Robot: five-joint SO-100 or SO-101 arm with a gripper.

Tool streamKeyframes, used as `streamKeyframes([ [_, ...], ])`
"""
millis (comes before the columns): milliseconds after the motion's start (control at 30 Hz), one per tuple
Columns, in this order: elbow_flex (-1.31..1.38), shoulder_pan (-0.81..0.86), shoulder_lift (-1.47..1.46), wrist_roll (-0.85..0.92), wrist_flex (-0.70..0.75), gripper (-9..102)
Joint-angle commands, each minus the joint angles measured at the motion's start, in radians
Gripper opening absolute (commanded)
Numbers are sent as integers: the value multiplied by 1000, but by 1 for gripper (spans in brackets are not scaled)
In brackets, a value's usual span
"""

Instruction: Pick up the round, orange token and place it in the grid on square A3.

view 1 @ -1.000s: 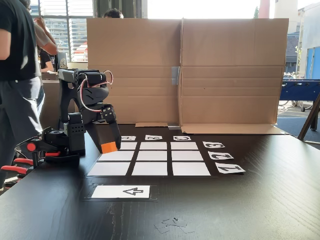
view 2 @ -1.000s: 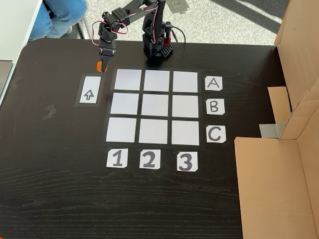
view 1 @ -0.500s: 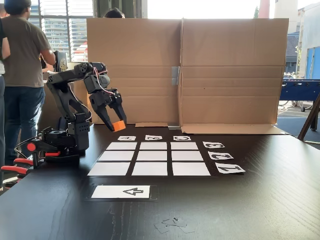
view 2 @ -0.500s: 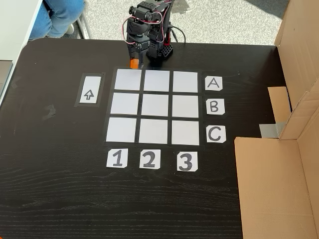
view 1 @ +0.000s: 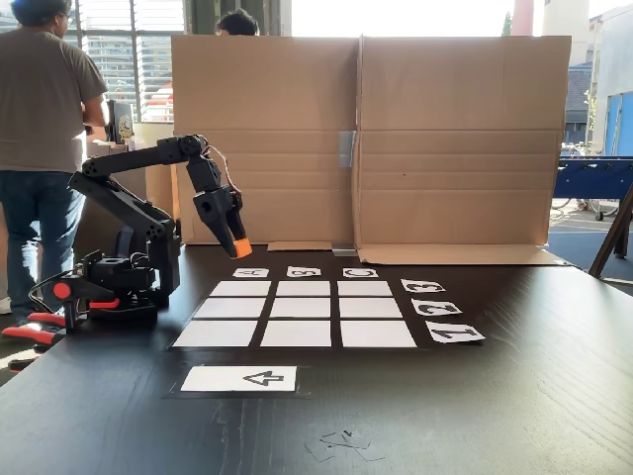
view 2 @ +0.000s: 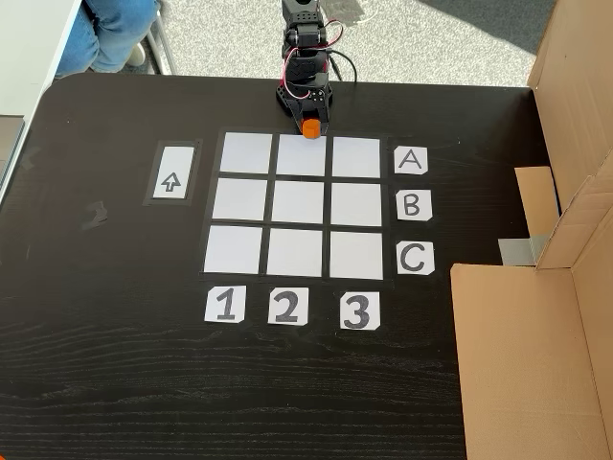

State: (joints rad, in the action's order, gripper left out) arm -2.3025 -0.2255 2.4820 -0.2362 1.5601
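Note:
The round, orange token (view 1: 241, 250) is pinched in my gripper (view 1: 239, 247), which is shut on it and hangs in the air over the grid's (view 1: 297, 311) left edge in a fixed view. From above, the token (view 2: 310, 127) and gripper (view 2: 310, 124) sit over the top edge of the grid's (view 2: 300, 204) middle top cell. Square A3 (view 2: 356, 157) is the bare top right cell there, one cell right of the token. In the side-on fixed view, square A3 (view 1: 240, 289) lies below and behind the gripper.
A white card with a black arrow (view 1: 240, 379) lies apart from the grid (view 2: 170, 182). A tall cardboard wall (view 1: 366, 139) stands behind the table (view 2: 536, 316). Red clamps (view 1: 40, 327) hold the arm's base (view 1: 119, 282). A person (view 1: 45, 129) stands at the left.
The arm has swung from beside the arrow card toward the grid's middle column, carrying the token along. The gripper stayed shut on it.

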Motion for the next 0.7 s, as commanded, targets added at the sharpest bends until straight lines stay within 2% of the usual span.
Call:
streamKeyframes([
  [0,-9,-63,-11,-11,-3,0],
  [500,3,-331,-193,-48,-23,0],
  [667,-3,-385,-272,-91,-124,0],
])
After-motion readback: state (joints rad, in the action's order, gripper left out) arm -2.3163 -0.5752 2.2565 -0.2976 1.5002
